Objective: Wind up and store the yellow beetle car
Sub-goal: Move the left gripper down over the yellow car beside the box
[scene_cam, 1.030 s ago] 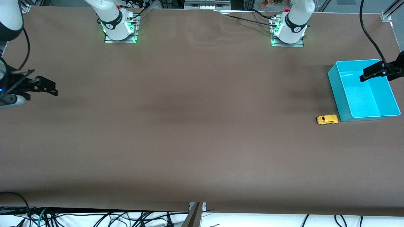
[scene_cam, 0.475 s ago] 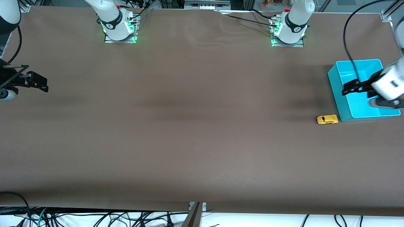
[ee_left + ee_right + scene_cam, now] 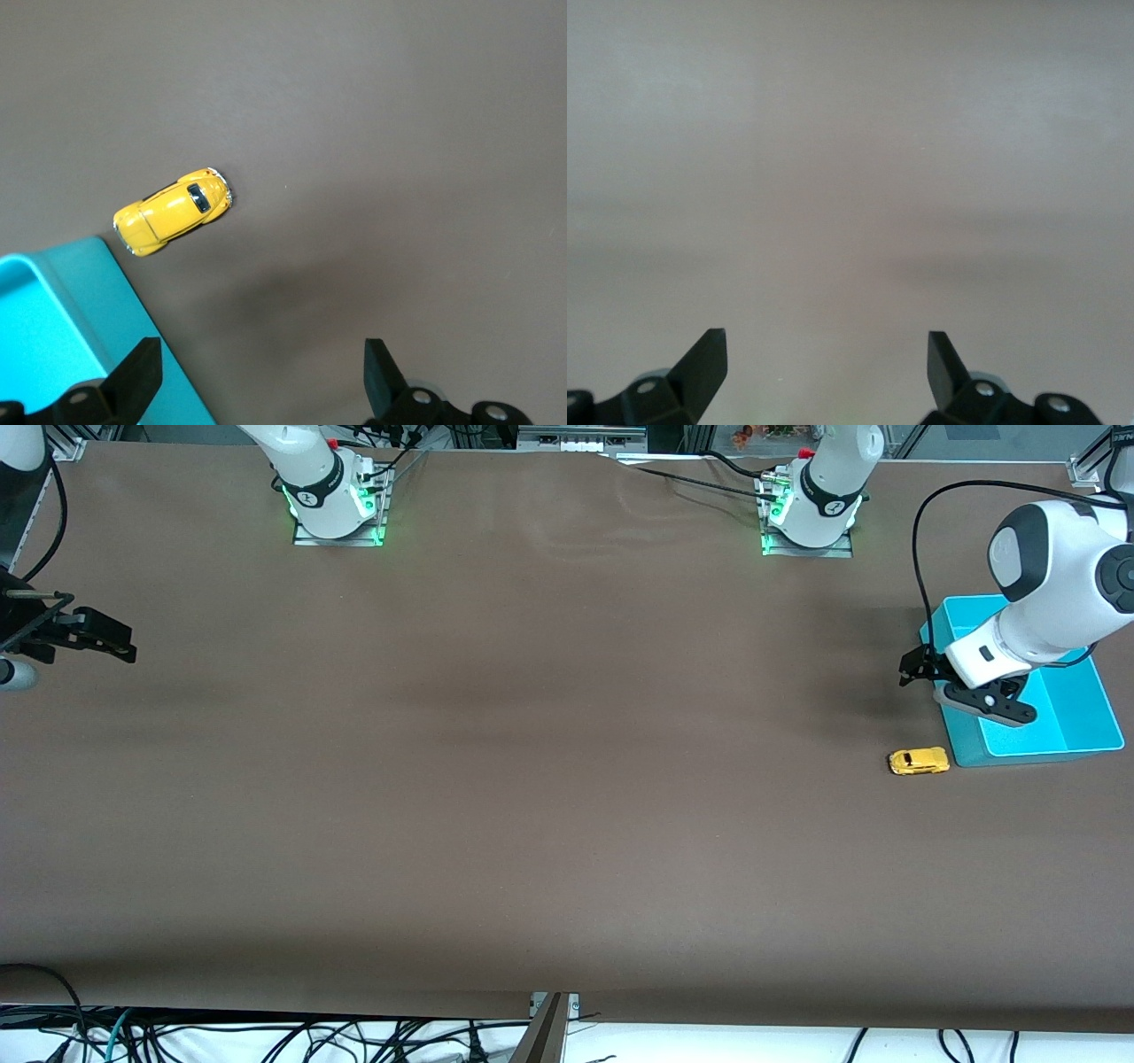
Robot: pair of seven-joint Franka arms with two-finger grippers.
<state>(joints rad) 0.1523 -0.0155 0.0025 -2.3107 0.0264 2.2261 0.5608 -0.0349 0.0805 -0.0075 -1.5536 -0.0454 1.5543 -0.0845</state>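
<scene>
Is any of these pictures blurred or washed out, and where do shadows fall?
Front view: sharp, even light; soft dark shadow bands cross the table. Left wrist view: sharp; the car is crisp beside the bin, with a faint shadow above the open left gripper. Right wrist view: pale and washed out, only bare cloth above the open right gripper.

No readable text, label, brand or number shows anywhere — not on any surface in view.

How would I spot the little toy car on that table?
Find the turquoise bin at the left arm's end of the brown table. Beside its corner nearest the front camera sits the yellow beetle car: tiny, rounded, bright yellow with dark windows.
</scene>
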